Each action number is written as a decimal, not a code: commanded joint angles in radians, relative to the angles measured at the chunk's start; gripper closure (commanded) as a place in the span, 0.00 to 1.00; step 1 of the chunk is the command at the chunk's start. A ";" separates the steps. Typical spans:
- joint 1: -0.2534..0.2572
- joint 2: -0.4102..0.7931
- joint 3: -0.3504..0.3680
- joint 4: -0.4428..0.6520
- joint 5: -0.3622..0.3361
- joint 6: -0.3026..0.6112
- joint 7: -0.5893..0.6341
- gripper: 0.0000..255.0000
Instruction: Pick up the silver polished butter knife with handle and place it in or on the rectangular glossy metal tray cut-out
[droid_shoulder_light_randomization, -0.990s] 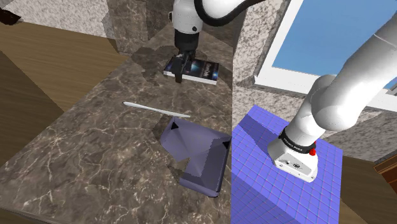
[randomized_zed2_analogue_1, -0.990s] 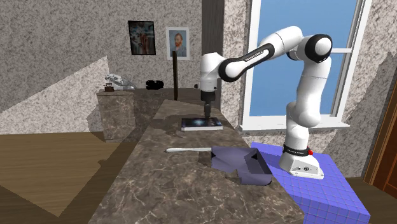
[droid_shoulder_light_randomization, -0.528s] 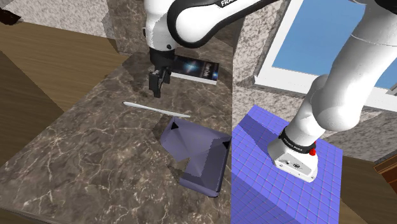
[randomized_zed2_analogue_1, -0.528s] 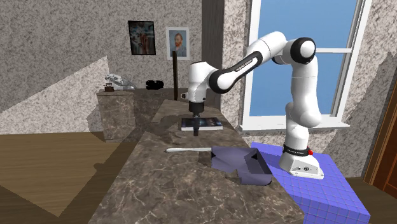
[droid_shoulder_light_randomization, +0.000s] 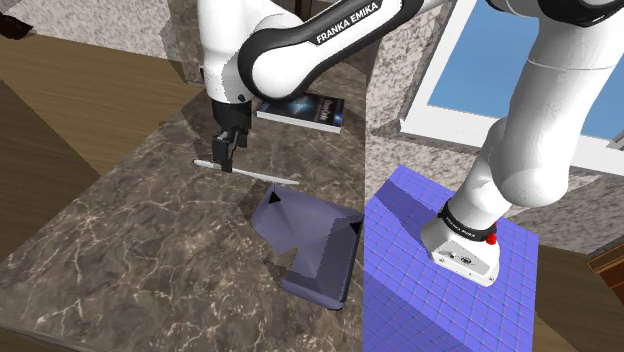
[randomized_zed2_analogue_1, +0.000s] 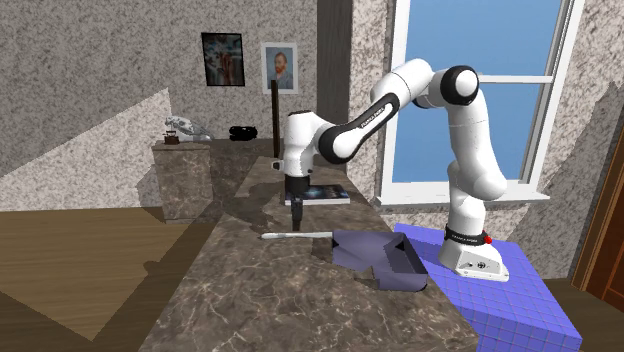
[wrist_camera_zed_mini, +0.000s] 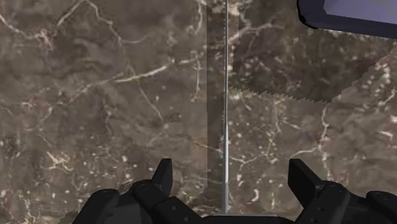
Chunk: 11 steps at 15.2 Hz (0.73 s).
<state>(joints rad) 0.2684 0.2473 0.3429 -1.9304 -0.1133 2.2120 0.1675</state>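
A dark veined marble counter (droid_shoulder_light_randomization: 150, 230) is seen to carry everything, with the white arm (droid_shoulder_light_randomization: 300, 45) reached out over it from the stand. On the counter, near the stand, a greyish-violet rectangular tray (droid_shoulder_light_randomization: 310, 240) is set, and it holds nothing. The black gripper (droid_shoulder_light_randomization: 227, 165) is poised just above the counter with its fingers spread wide and nothing grasped. In the wrist view the fingers (wrist_camera_zed_mini: 162, 178) are seen standing well apart on either side of the knife. The butter knife (droid_shoulder_light_randomization: 265, 174) lies on its thin edge on the marble as a long, thin, pale strip, one end close to the tray's corner and the other pointing away from it. Which end is the handle cannot be told. It is judged to be light, rigid and slick, and so set that some height is offered to the pads. A grip across the narrow width, close to the middle of its length, is judged best, so that tipping is avoided. A firm squeeze is advised, since polished metal may slide or pivot once lifted.
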 joint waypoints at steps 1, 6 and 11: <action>0.002 0.016 -0.002 -0.008 -0.008 0.023 0.005 0.00; 0.005 0.035 -0.006 -0.018 -0.018 0.051 0.011 0.00; 0.005 0.035 -0.006 -0.018 -0.017 0.051 0.011 0.00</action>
<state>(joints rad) 0.2733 0.2826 0.3372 -1.9485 -0.1307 2.2634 0.1789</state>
